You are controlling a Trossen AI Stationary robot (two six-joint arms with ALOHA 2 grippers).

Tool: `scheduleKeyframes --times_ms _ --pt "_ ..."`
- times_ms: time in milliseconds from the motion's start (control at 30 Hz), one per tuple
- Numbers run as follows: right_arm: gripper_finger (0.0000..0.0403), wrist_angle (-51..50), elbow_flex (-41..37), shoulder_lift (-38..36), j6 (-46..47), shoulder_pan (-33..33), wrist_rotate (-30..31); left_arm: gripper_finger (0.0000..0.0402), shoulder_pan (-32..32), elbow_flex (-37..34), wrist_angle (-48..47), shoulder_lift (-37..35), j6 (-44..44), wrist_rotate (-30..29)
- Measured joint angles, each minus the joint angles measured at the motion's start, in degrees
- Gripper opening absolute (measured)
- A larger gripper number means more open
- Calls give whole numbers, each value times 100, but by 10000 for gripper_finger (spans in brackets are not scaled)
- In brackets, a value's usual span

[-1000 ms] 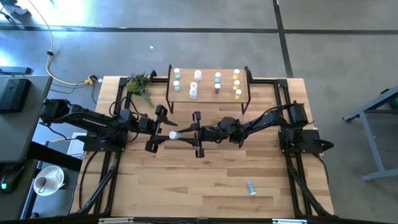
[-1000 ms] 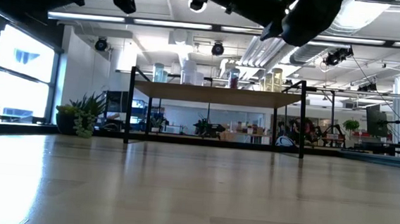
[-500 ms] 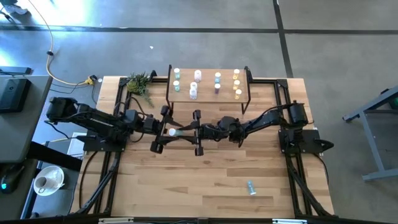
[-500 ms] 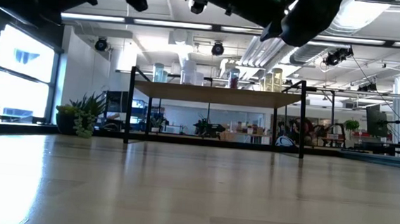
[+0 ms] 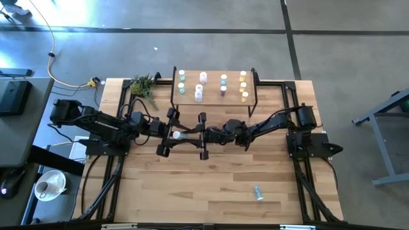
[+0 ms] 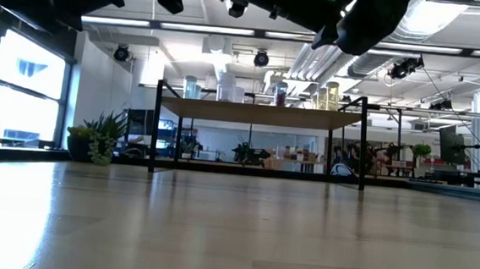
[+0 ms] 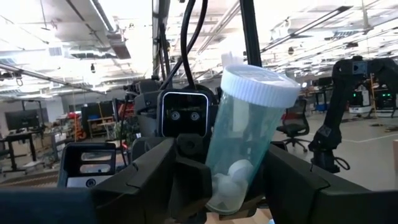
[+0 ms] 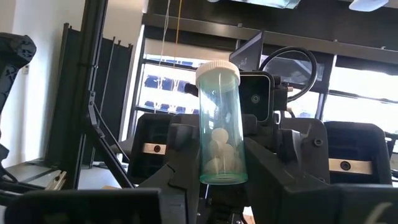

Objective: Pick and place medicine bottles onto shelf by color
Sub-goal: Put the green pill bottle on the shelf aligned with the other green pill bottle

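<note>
A teal-green medicine bottle (image 5: pixel 177 135) with a white cap hangs above the middle of the table, and my right gripper (image 5: pixel 192 135) is shut on it. My left gripper (image 5: pixel 170 135) faces it from the left, open. Its fingers stand on either side of the bottle (image 7: pixel 242 137), at the capped half. The shelf (image 5: pixel 214 96) stands at the table's far edge. Several capped bottles stand on it in groups by colour. A light blue bottle (image 5: pixel 257 192) lies on its side near the front right of the table. My right gripper pinches the bottle's lower body (image 8: pixel 208 169), near its base, between its two fingers. They come from the table's right, about level. The bottle is lifted clear, cap uppermost and leaning toward my left gripper. Whether my left gripper's fingers (image 7: pixel 186 180) touch the bottle, I cannot tell.
A small green plant (image 5: pixel 144 85) stands left of the shelf at the far edge. Black frame rails (image 5: pixel 121 160) run along the table's left and right sides. Bare wood lies between the arms and the front edge.
My left gripper has moved toward the table's right, up to the bottle in my right gripper, so its fingers now stand around the capped end. My right gripper and the bottle have stayed in place.
</note>
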Motion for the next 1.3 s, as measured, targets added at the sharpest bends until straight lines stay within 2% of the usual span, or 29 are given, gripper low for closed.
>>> scheduleKeyframes --times_ms 333,633,867,1300 --pt "87 -93 4 -13 8 4 -31 198 -4 -2 81 0 -26 65" --pt "87 -356 -39 31 5 -10 121 197 -32 11 324 -122 -527 305" --pt "87 -289 -31 9 3 -7 120 197 -26 4 166 -138 -643 214" --pt "87 29 -26 2 180 11 63 197 -13 4 107 -127 -405 139"
